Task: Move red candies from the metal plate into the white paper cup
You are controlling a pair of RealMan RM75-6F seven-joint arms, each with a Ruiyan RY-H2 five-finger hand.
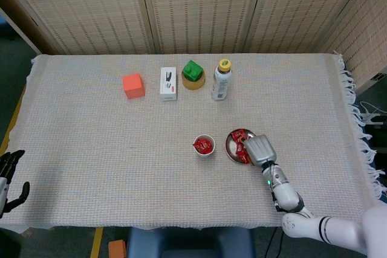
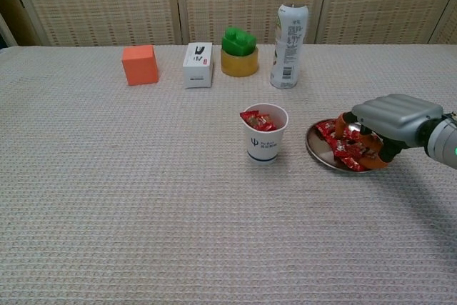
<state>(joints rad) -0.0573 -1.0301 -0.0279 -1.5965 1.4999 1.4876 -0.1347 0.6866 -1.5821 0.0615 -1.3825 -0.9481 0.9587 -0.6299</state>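
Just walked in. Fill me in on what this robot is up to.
It is moving red candies from a metal plate into a white paper cup, which already holds a few. The right hand is down on the plate with its fingers among the candies; whether it has gripped one is unclear. The left hand hangs idle off the table's edge.
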